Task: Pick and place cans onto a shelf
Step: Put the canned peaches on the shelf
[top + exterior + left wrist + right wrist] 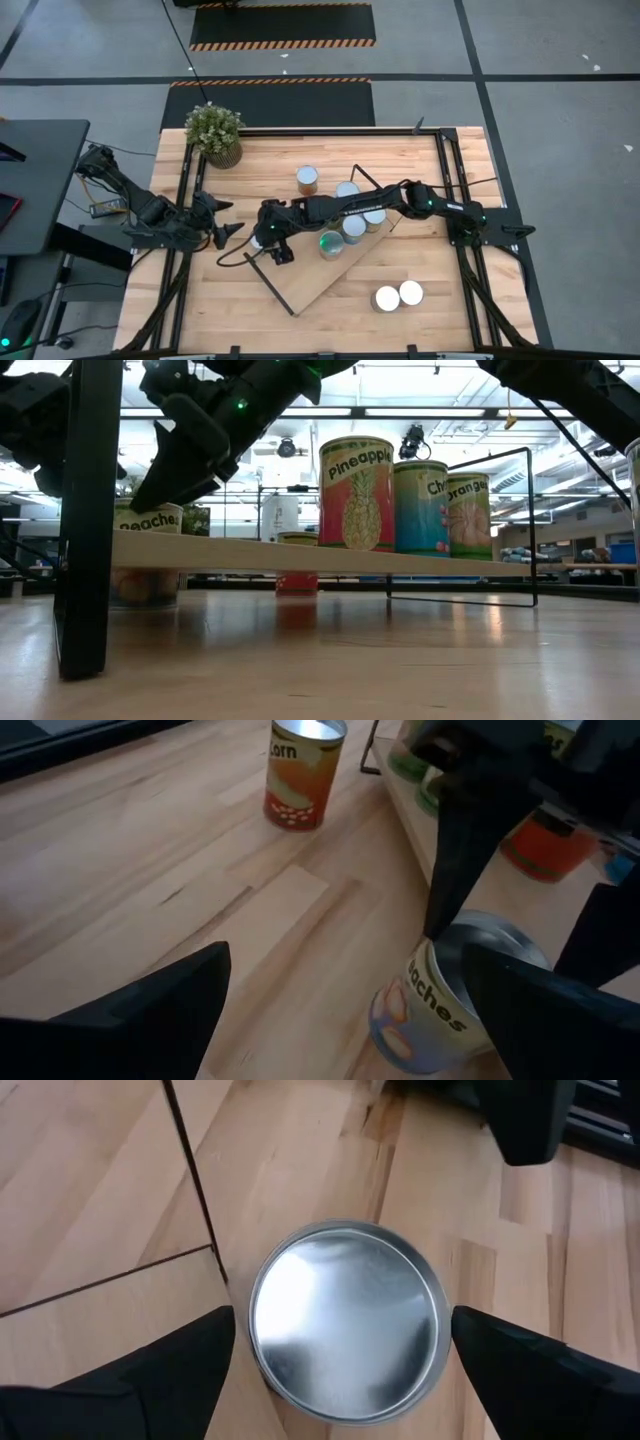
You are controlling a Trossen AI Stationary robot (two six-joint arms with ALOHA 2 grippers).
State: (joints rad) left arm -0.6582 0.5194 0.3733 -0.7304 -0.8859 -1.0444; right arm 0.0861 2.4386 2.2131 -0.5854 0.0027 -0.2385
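A peaches can (345, 1325) stands upright on the wooden table, just off the shelf's near left end; it also shows in the high view (258, 241) and the left wrist view (450, 995). My right gripper (342, 1318) hangs over it, open, pointing down, with one finger on each side of the can and a gap to each. The shelf (320, 275) lies slantwise on the table and bears several cans (354, 226). My left gripper (228, 232) is open and empty just left of the peaches can.
A corn can (307, 180) stands on the table beyond the shelf, and two cans (398, 296) stand near the front right. A potted plant (215, 132) is at the far left corner. The shelf's black wire frame (90, 510) stands close to the peaches can.
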